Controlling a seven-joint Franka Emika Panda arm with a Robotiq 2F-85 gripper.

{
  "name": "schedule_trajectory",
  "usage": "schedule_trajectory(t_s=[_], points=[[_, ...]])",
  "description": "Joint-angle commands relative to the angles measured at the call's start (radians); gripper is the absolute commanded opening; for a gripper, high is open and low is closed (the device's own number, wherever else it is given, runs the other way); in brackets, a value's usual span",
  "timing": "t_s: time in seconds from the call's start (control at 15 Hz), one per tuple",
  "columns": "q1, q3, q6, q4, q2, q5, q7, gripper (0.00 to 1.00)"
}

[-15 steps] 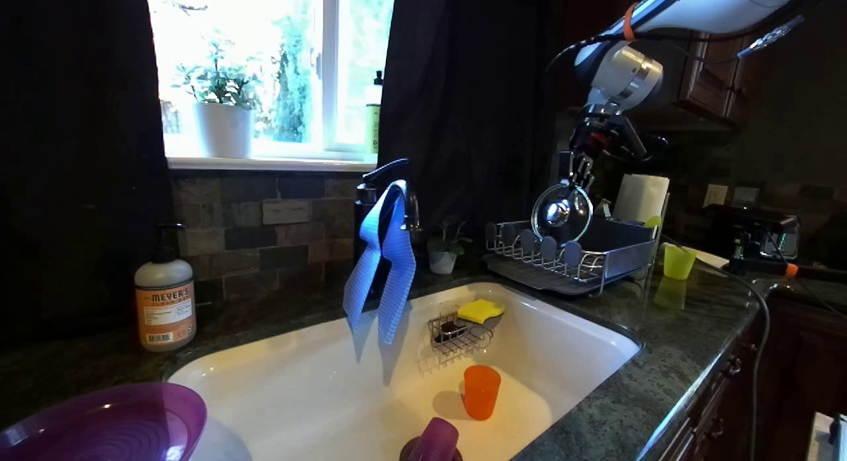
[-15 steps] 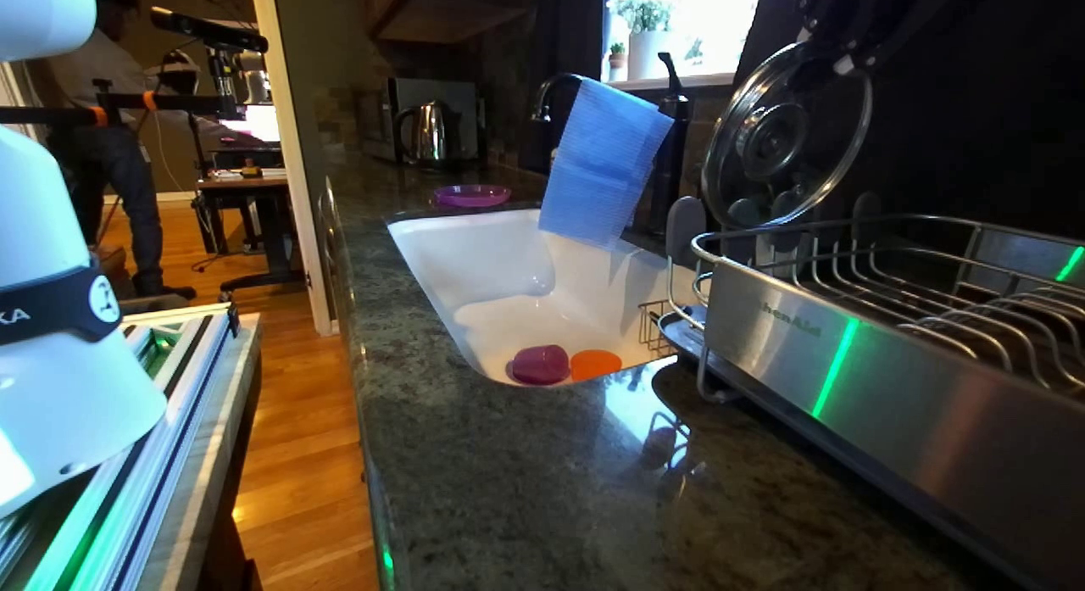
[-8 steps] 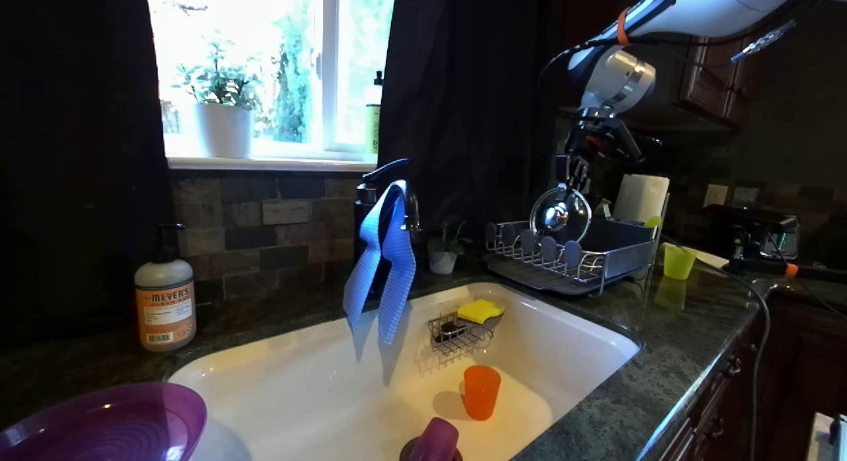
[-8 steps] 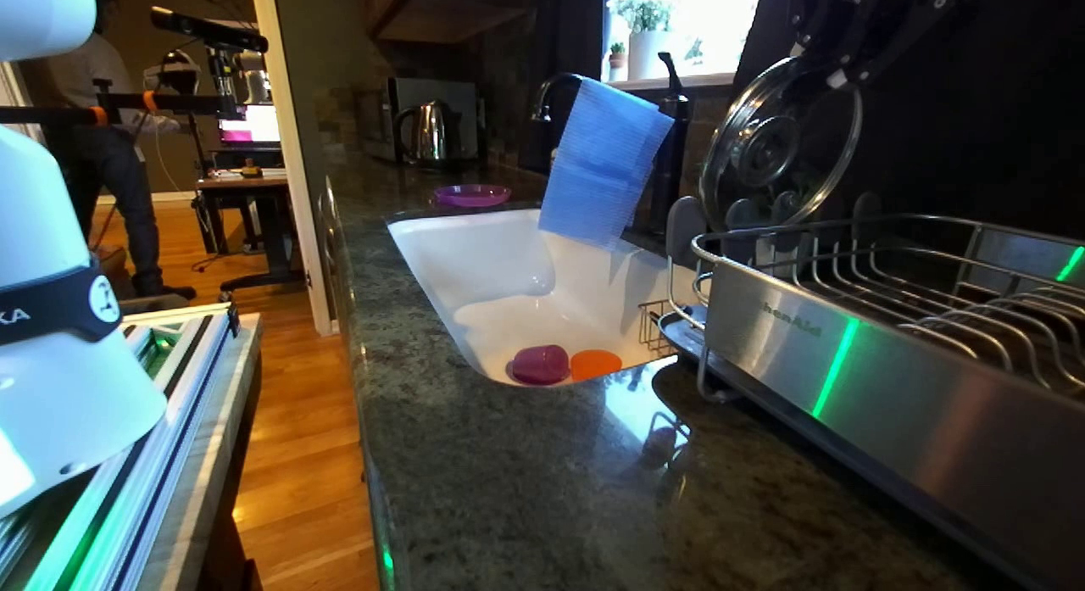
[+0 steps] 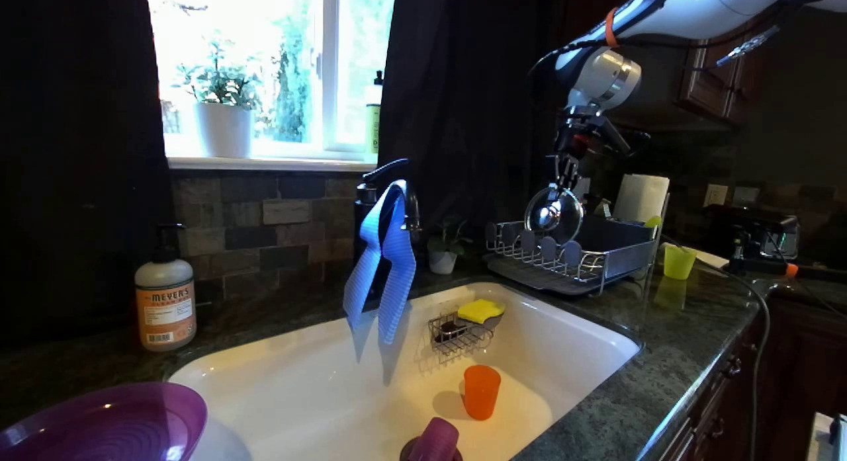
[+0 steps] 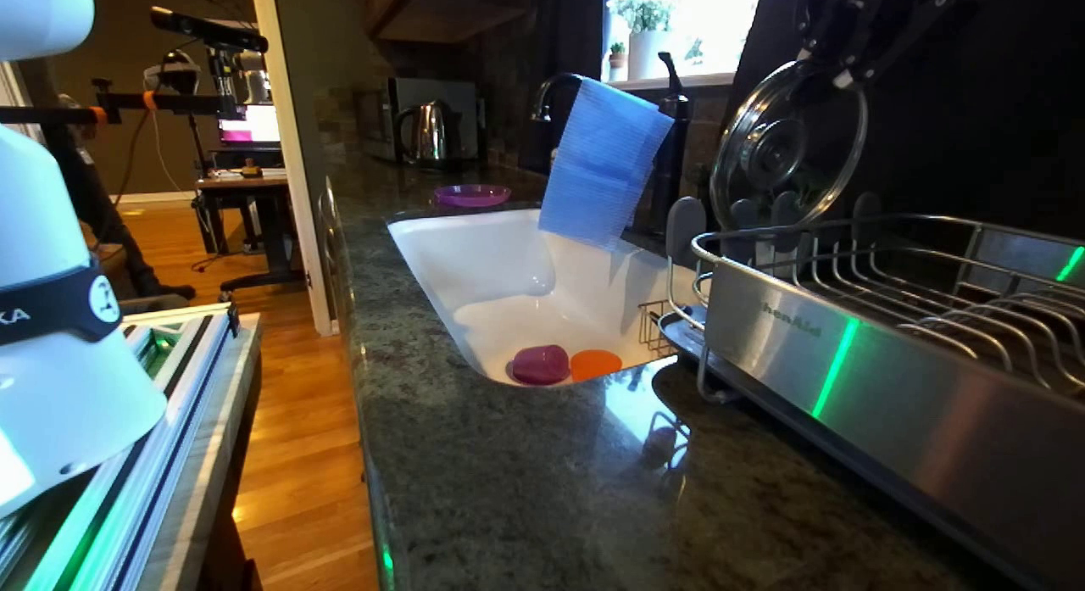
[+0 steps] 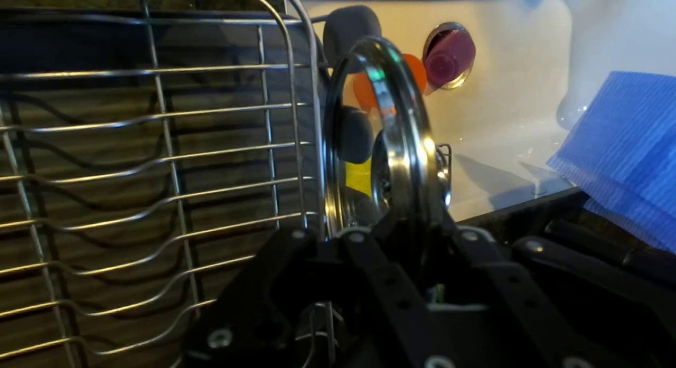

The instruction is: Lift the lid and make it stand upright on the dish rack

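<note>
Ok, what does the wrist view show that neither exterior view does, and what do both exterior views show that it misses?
Only the wrist view: the lid from above, turned partly edge-on, with the yellow sponge framed inside its rim.
Only the exterior views: the window, the purple dish and the white arm.
Shared by all three: the lid in the gripper, the dish rack, sink, blue cloth, orange cup and purple cup.

The pot lid point(image 6: 778, 147) looks like clear glass with a glossy metal rim; the dish rack point(image 6: 911, 396) pairs satin sheet metal with shiny wire. The counter point(image 6: 525, 489) is polished, stone-like; the sink basin point(image 5: 324, 388) smooth, glossy; the dishcloth point(image 6: 603, 163) matt and ribbed.
</note>
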Motion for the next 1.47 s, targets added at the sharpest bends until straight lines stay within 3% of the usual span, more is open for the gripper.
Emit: schedule_trajectory(t_s=[0.0, 0.93, 1.0, 1.4], points=[[0.006, 0.006, -0.004, 0.039, 0.036, -0.067, 0.033, 0.03], [0.044, 0.007, 0.116, 0.005, 0.042, -0.142, 0.165, 0.03], [0.044, 0.007, 0.115, 0.005, 0.042, -0.143, 0.168, 0.3], [0.039, 0.002, 0.115, 0.011, 0.047, -0.17, 0.216, 0.73]])
